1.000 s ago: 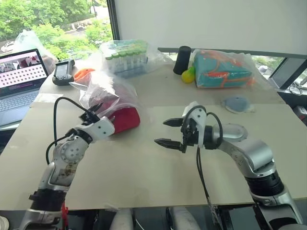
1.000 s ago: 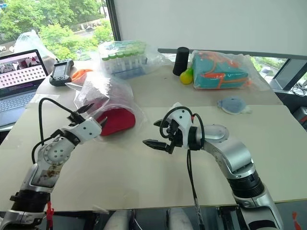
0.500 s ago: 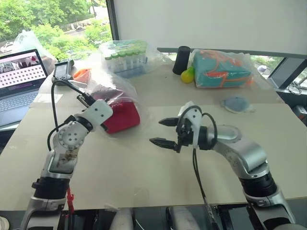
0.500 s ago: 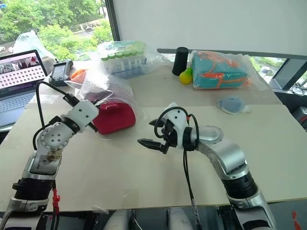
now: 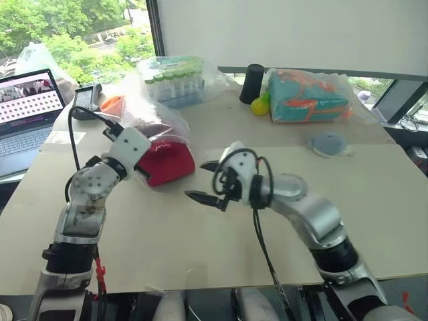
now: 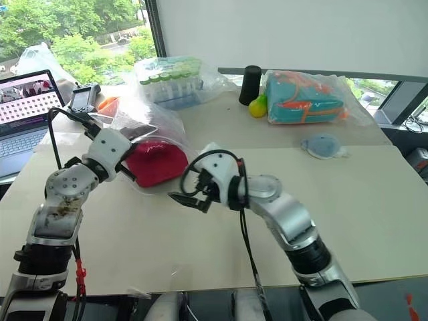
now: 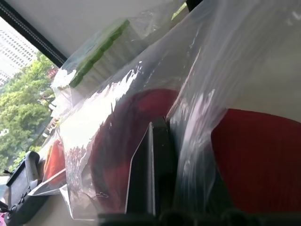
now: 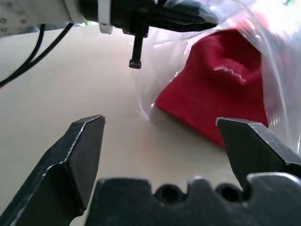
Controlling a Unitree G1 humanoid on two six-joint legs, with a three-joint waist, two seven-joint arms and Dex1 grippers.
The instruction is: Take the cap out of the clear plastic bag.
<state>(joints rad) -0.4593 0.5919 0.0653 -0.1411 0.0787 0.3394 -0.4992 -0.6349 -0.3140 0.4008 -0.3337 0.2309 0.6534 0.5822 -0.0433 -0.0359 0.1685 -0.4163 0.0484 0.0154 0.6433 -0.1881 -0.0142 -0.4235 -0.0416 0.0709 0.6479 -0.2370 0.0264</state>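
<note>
Tabletop (image 5: 200, 267): left fingers (image 7: 153, 174) pinch clear plastic bag (image 5: 157, 120); right fingers (image 8: 80, 155) level, apart.

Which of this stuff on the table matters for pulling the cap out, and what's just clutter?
Job: cap; clear bag, pinched by left end effector; right end effector, open.

Clutter: laptop; tube bag; teal bag; black cylinder; grey-blue disc.

Beige worktop (image 5: 200, 247), clear plastic bag (image 5: 157, 127) with cap (image 5: 167, 162) seen at centre left, laptop (image 5: 27, 107) at upper left, tube bag (image 5: 177, 77) and teal bag (image 5: 307, 97) placed along the top.
</note>
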